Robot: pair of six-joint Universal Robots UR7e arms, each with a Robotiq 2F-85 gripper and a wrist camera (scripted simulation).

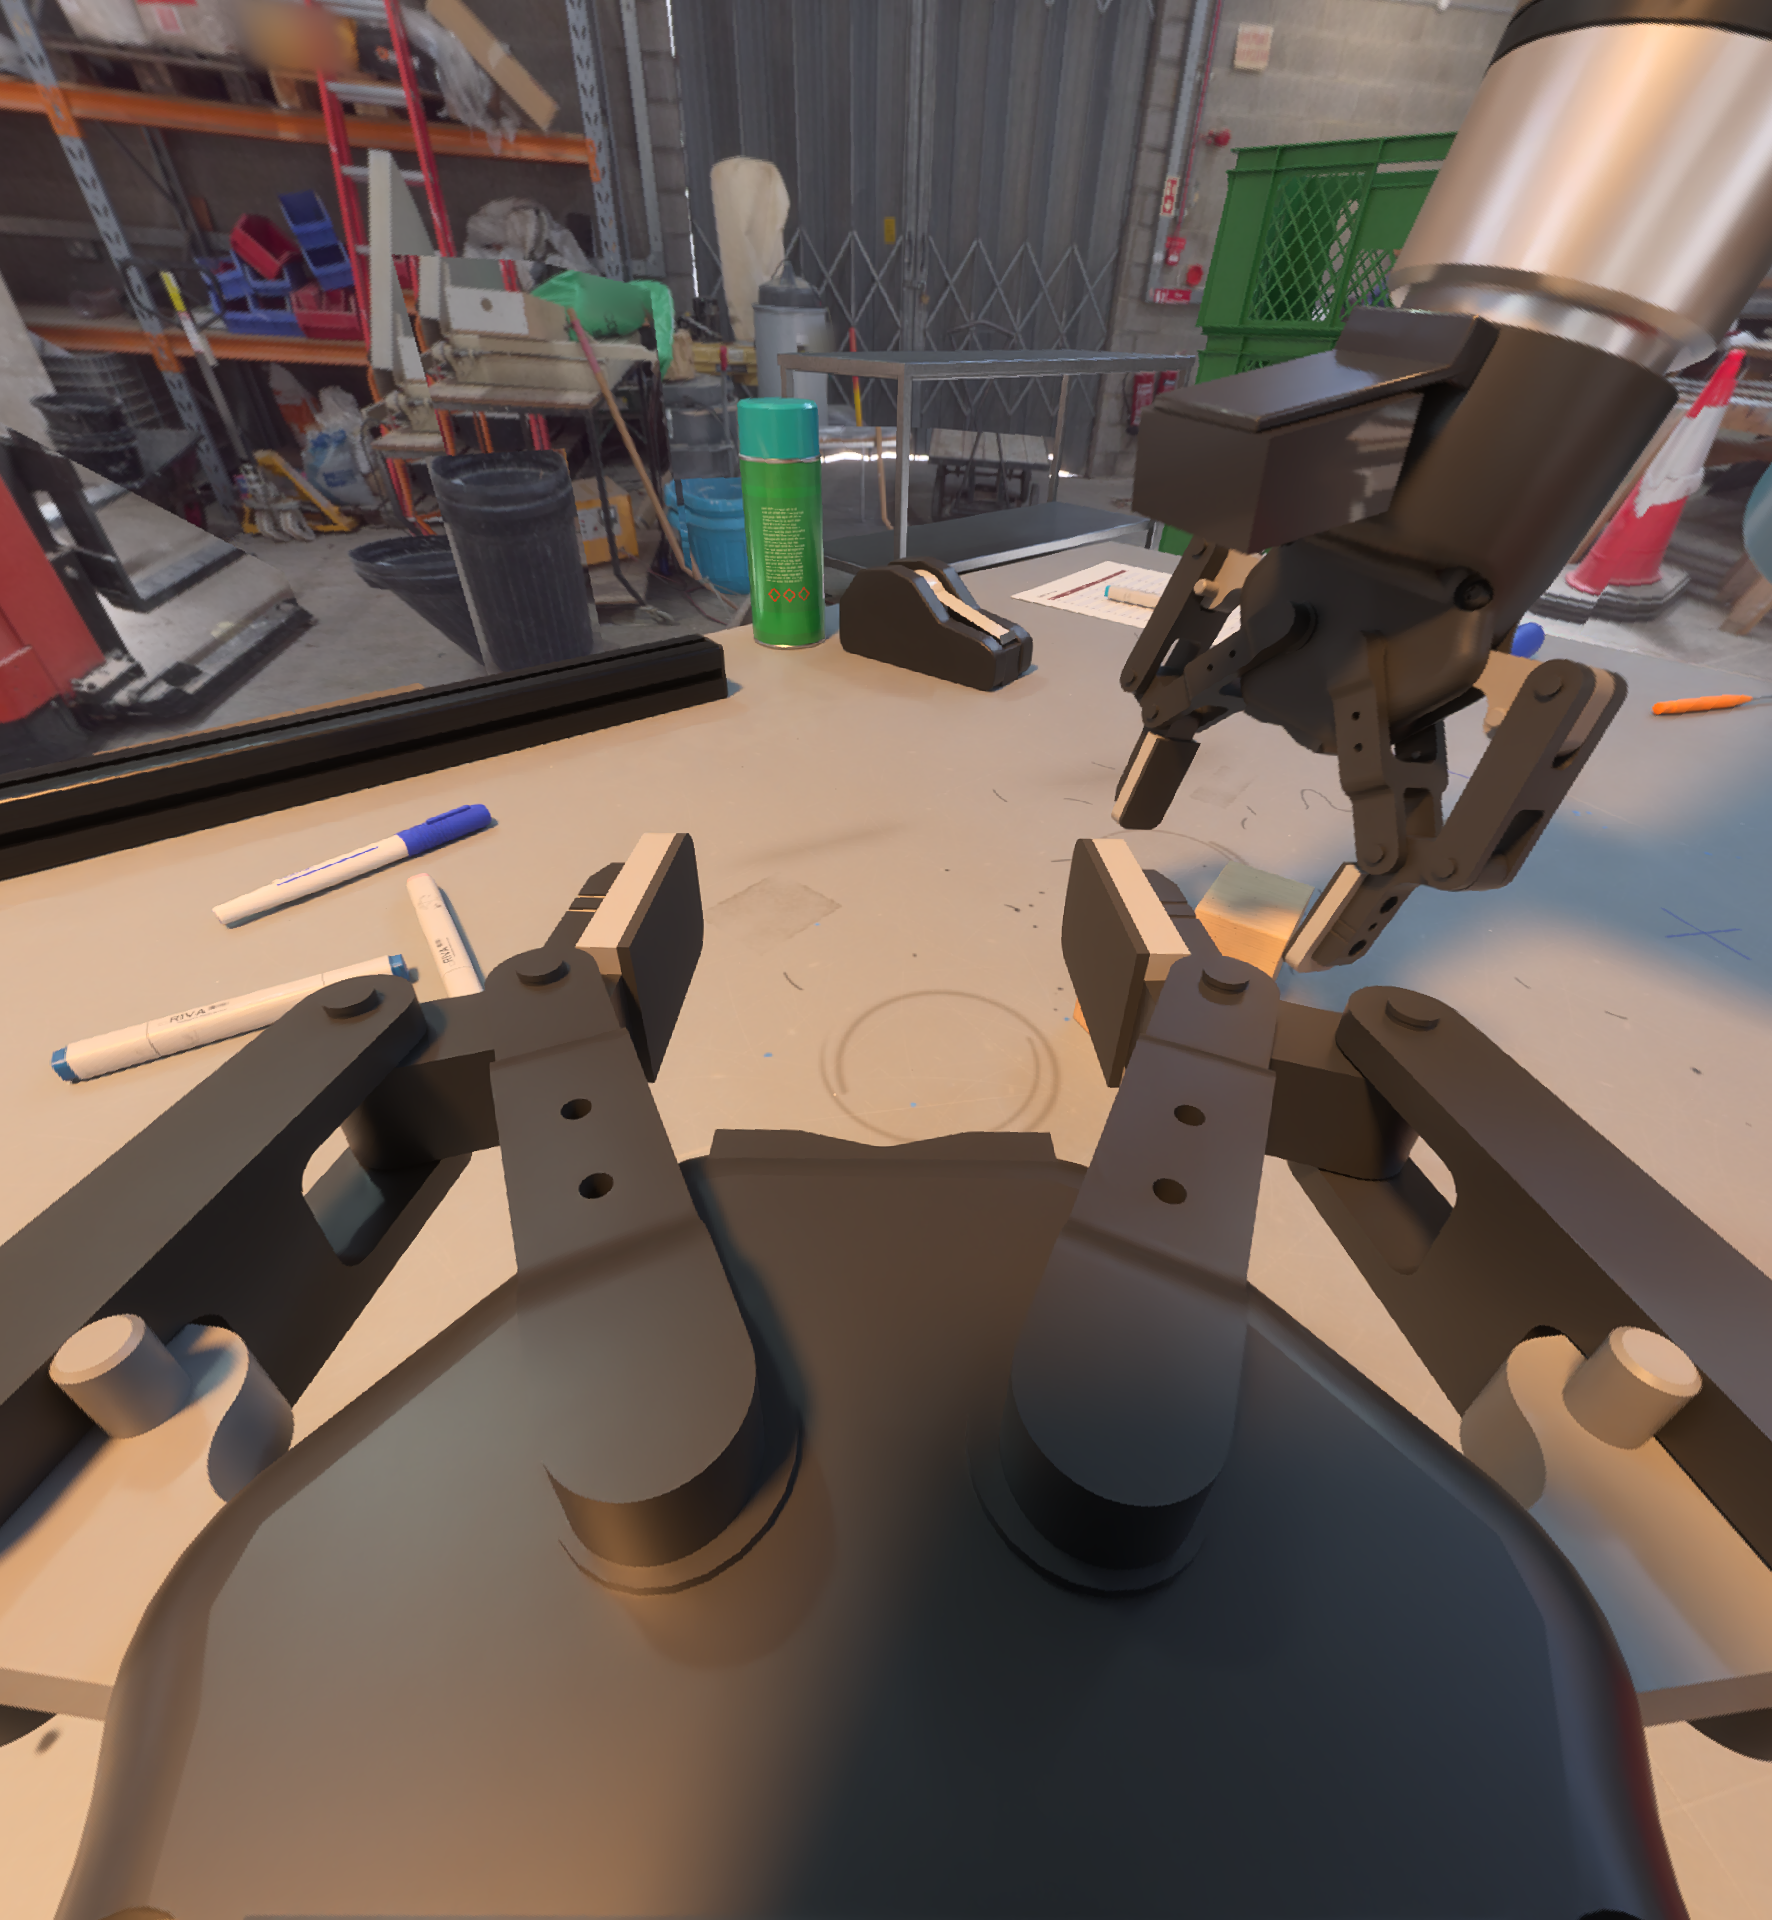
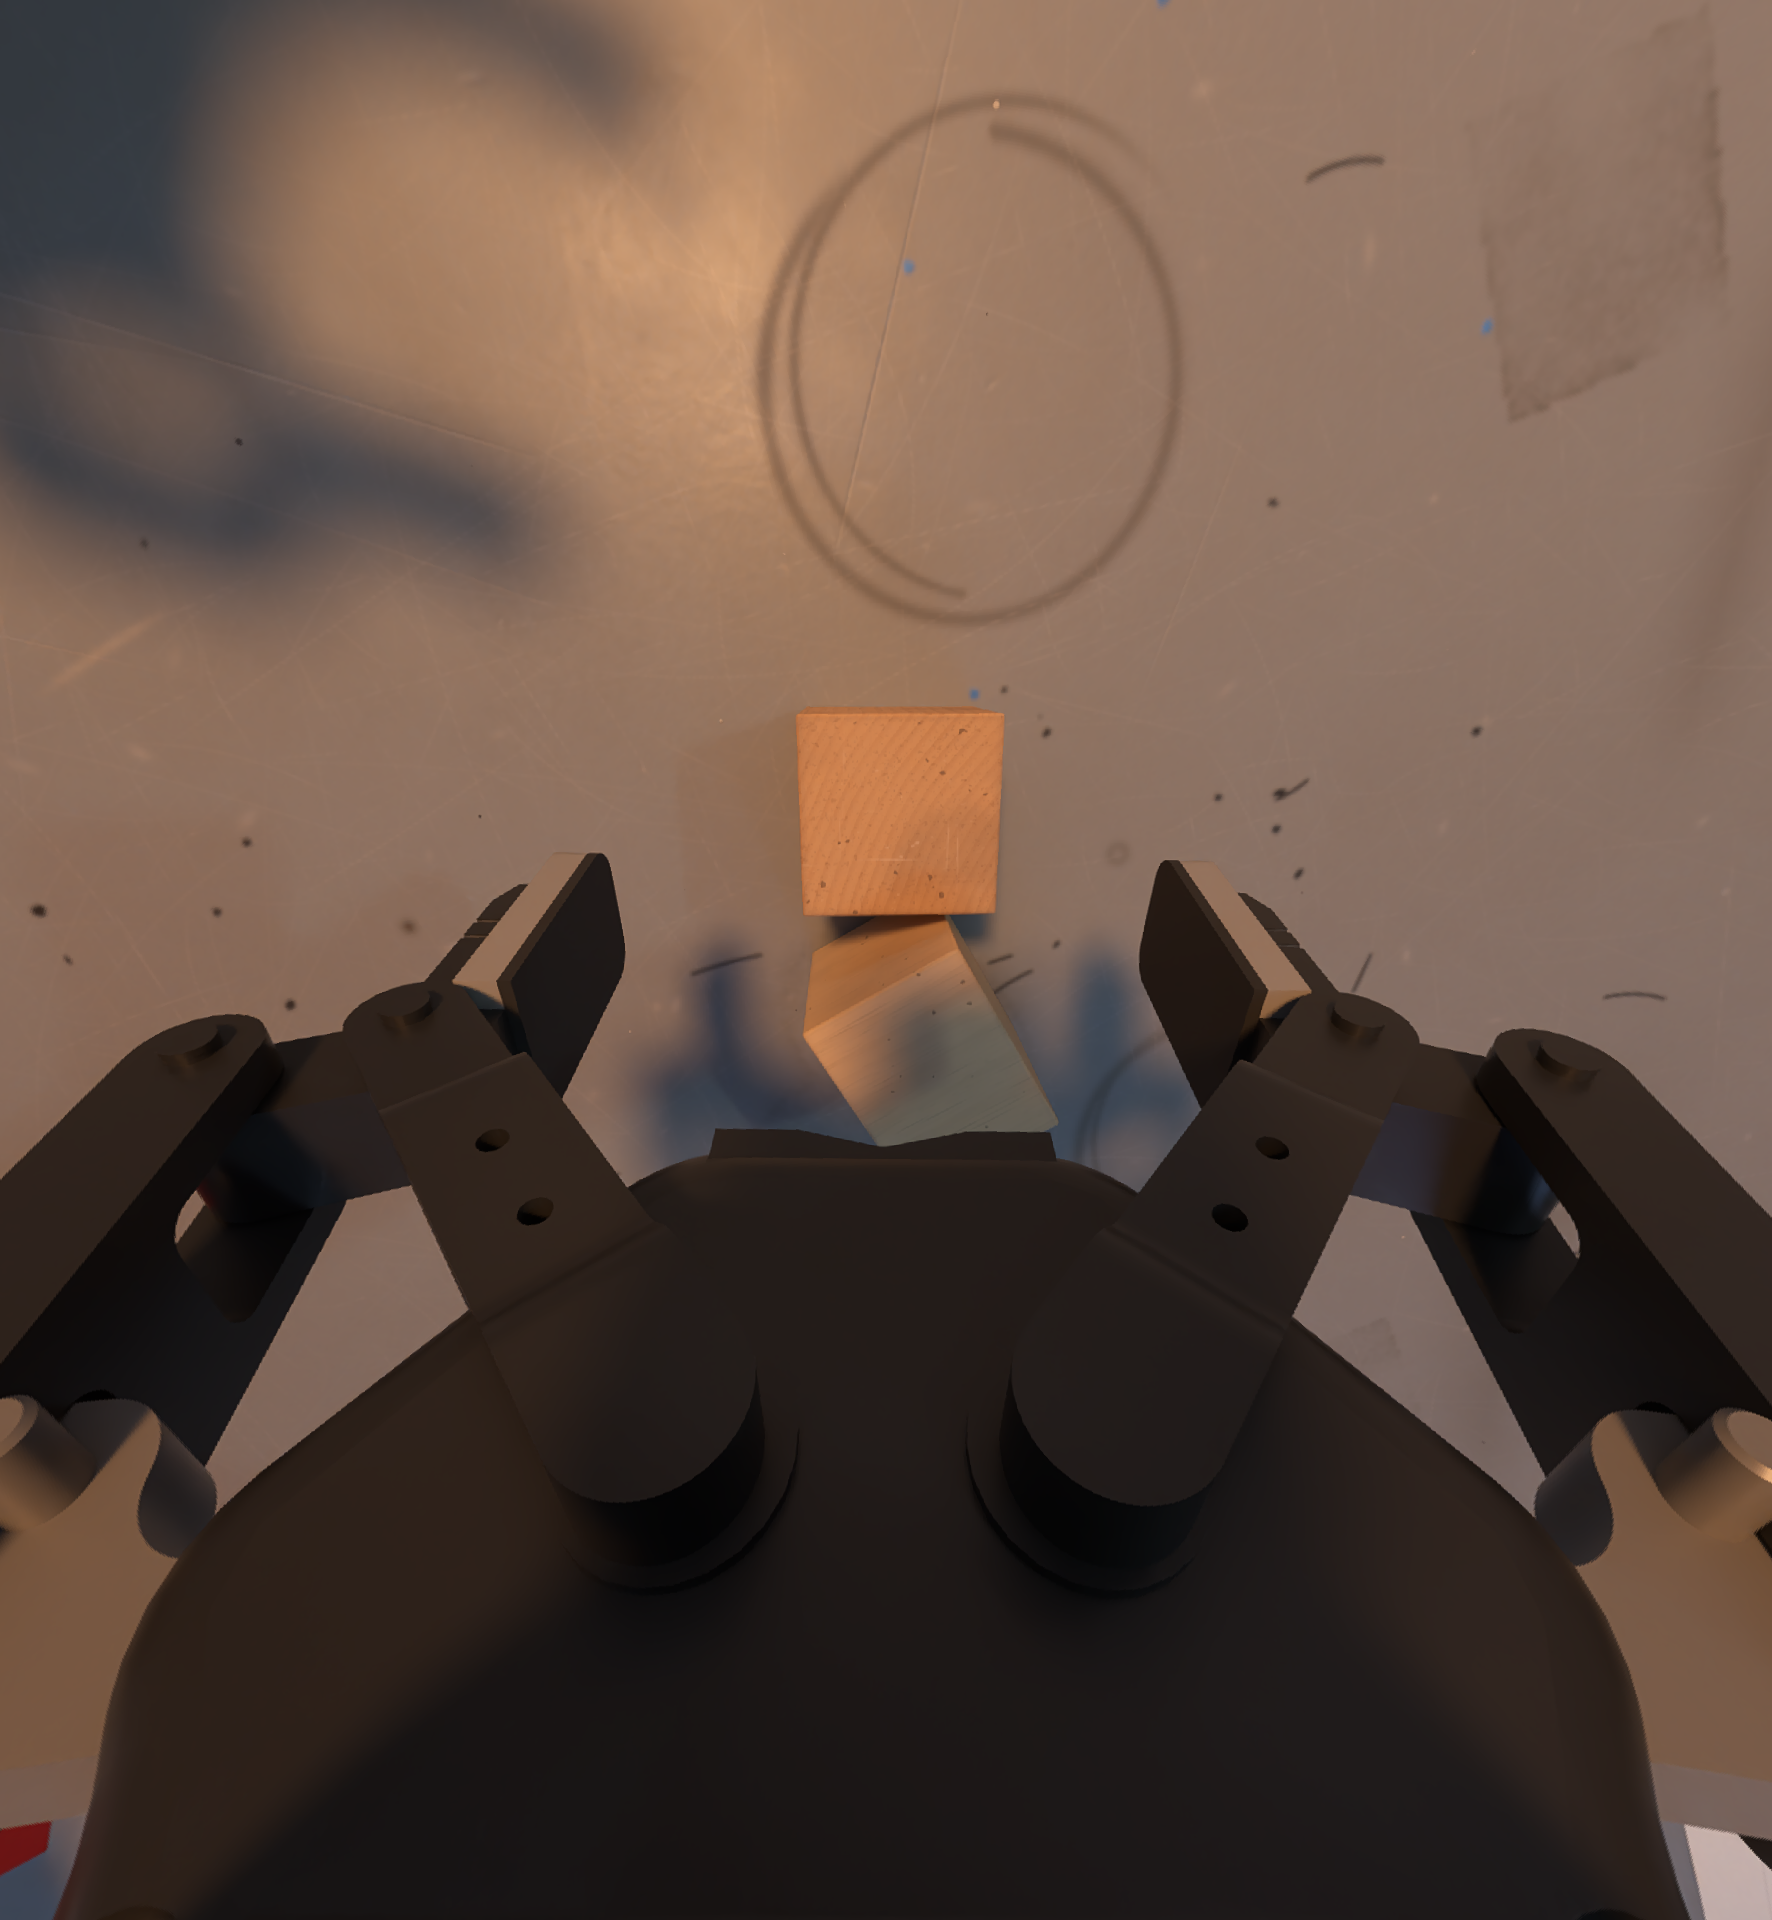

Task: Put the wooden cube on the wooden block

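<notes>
On the left of the table (image 1: 861, 748) three markers (image 1: 352, 862) lie loose, with a green can (image 1: 780, 525) and a tape dispenser (image 1: 929, 623) farther back. The left gripper (image 1: 882, 935) hangs near the middle with its fingers spread and nothing between them. To its right, the right gripper (image 1: 1230, 868) hovers over the wood, also spread wide and empty. From the right wrist, the orange cube (image 2: 900, 812) sits flat on the table beyond the fingertips, and the paler block (image 2: 929, 1039) lies just beside it, turned askew; whether the two touch I cannot tell. The step in hand looks like the approach to the cube. To do it well, shift forward until the cube sits centred between the pads (image 2: 565, 956), square the jaws to its flat faces, then descend without nudging the block.
</notes>
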